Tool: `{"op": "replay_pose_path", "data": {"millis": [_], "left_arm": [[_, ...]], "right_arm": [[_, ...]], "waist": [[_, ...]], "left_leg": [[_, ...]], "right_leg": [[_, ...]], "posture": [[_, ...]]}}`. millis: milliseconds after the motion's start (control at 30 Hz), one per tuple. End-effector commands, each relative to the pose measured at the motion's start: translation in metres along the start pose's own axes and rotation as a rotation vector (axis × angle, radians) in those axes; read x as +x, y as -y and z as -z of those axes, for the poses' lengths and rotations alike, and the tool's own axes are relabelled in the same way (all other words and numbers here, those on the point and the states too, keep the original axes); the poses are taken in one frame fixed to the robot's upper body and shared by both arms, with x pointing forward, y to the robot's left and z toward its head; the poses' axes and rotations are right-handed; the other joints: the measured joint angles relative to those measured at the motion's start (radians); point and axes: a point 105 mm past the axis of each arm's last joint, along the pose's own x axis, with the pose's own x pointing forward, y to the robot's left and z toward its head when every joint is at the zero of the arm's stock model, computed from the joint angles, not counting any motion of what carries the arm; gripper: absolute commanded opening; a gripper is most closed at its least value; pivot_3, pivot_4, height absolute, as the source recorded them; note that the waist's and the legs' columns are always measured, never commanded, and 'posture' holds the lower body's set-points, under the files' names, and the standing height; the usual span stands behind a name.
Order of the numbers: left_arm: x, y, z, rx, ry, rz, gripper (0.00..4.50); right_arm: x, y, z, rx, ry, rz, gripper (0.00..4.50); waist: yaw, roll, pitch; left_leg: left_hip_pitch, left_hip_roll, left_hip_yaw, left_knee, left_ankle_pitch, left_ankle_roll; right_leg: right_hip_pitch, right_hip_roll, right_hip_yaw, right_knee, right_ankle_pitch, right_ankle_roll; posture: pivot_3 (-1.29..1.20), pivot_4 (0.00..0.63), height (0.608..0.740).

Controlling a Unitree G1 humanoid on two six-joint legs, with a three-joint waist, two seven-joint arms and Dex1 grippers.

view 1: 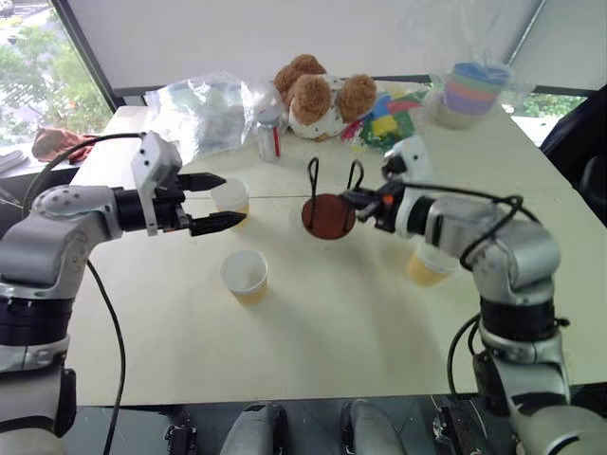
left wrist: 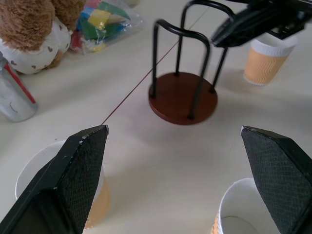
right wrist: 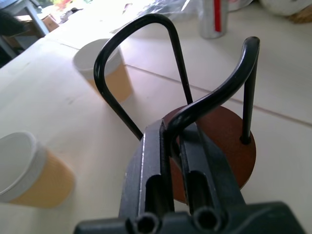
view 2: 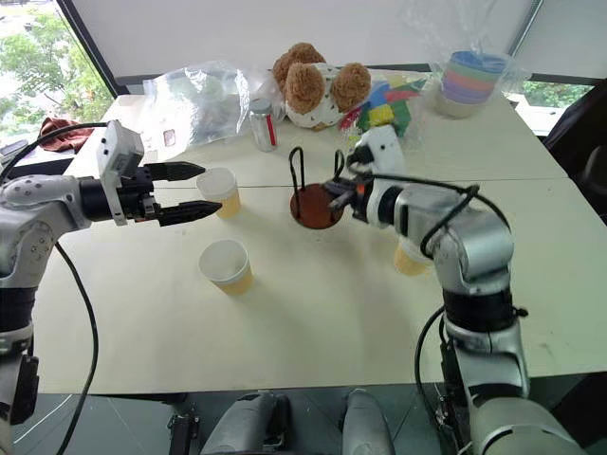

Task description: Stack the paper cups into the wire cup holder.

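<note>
Right gripper [right wrist: 173, 146] is pinching a wire loop of the dark red-brown disc-base wire cup holder [view 1: 327, 214]; left gripper [view 1: 220, 201], jaws spread, is hovering beside a yellow-orange paper cup [view 1: 230, 198].

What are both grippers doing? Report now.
Left gripper: open, holding nothing, beside a cup.
Right gripper: shut on the holder's wire loop.

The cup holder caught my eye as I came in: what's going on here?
The right tool is shut on a wire loop of the wire cup holder, which has no cups in it. The left tool hangs open beside one of the paper cups; another stands nearer, a third under the right arm.
</note>
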Motion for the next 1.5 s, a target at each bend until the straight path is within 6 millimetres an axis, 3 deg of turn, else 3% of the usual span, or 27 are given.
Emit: {"op": "replay_pose_path", "data": {"millis": [33,400,533,700,967,1167,1500], "left_arm": [[0.004,-0.001,-0.011,0.054,0.024,0.021,4.50],[0.010,0.003,-0.012,0.048,0.023,0.081,4.50],[0.010,0.005,-0.014,0.059,0.014,0.103,4.50],[0.009,0.007,-0.017,0.069,0.003,0.132,4.50],[0.007,0.017,-0.016,0.079,-0.050,0.251,4.50],[0.012,0.042,-0.024,0.124,-0.073,0.416,4.50],[0.014,0.055,-0.029,0.177,-0.075,0.441,4.50]], "right_arm": [[-0.010,0.003,-0.011,-0.027,0.045,0.119,0.02],[-0.004,0.006,0.012,0.055,-0.003,0.190,0.02],[-0.005,0.008,0.017,0.075,-0.012,0.201,1.64],[-0.015,0.004,0.012,0.019,-0.015,0.156,4.22],[-0.059,-0.007,0.005,-0.145,-0.076,0.004,4.22],[-0.103,0.030,0.023,-0.322,-0.346,0.003,4.22],[-0.111,0.051,0.036,-0.382,-0.435,-0.113,4.22]], "waist": [[0.001,0.000,0.000],[-0.002,-0.001,0.000],[-0.001,-0.001,0.000],[-0.002,-0.001,0.000],[0.001,-0.001,0.000],[0.004,-0.003,0.000],[0.001,-0.003,0.001]], "left_leg": [[0.001,0.000,0.000,0.000,0.000,0.000],[0.001,0.000,0.000,0.000,0.000,0.000],[0.001,0.000,0.000,0.000,0.000,0.000],[0.001,0.000,0.000,0.000,0.000,0.000],[0.001,0.000,-0.001,0.001,0.000,0.001],[0.001,0.000,-0.001,0.001,-0.005,0.009],[0.002,0.001,0.001,0.003,-0.005,0.009]], "right_leg": [[0.000,0.000,0.000,0.001,0.000,0.000],[-0.003,0.001,0.001,0.008,0.000,0.000],[-0.002,0.001,0.001,0.008,0.000,0.000],[-0.003,0.001,0.001,0.008,0.000,0.000],[-0.002,0.001,0.001,0.008,-0.001,0.001],[0.001,0.001,0.002,0.001,-0.001,0.002],[0.001,0.002,0.005,0.000,-0.001,0.002]], "posture": [[0.00,0.150,0.740],[0.00,0.150,0.740],[0.00,0.150,0.740],[0.00,0.150,0.740],[0.00,0.150,0.740],[0.00,0.150,0.740],[0.00,0.150,0.740]]}}
